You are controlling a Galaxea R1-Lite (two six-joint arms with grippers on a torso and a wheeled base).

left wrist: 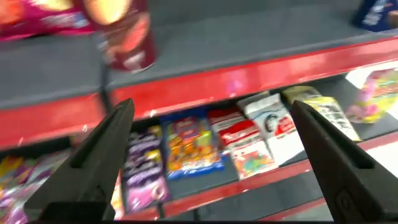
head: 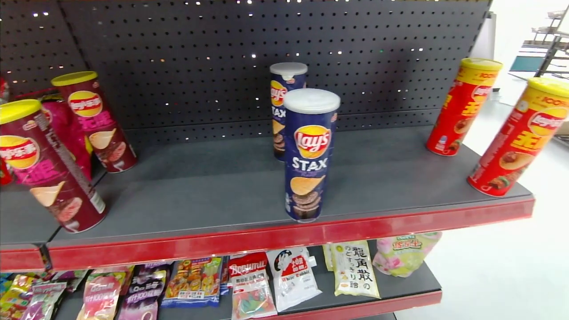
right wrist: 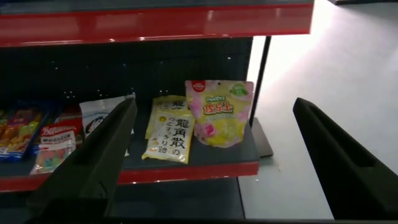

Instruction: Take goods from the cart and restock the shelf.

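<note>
On the grey shelf board point(head: 213, 186) with a red front edge stand two dark blue chip cans, one near the edge point(head: 308, 155) and one behind it point(head: 286, 106). Two maroon cans stand at the left point(head: 42, 166) point(head: 95, 120), and two red cans at the right point(head: 462, 106) point(head: 520, 138). My left gripper point(left wrist: 214, 162) is open and holds nothing, in front of the shelf's red edge point(left wrist: 236, 81), with a maroon can point(left wrist: 127, 40) above it. My right gripper point(right wrist: 214, 162) is open too and holds nothing, facing the lower shelf point(right wrist: 186, 171).
The lower shelf point(head: 400, 284) carries several flat snack bags, among them a white one point(head: 291, 278) and a pale yellow one point(head: 353, 269); a pink-green bag point(right wrist: 219, 112) lies at its right end. A black pegboard point(head: 200, 58) backs the shelf. Bare white floor point(head: 502, 266) lies to the right.
</note>
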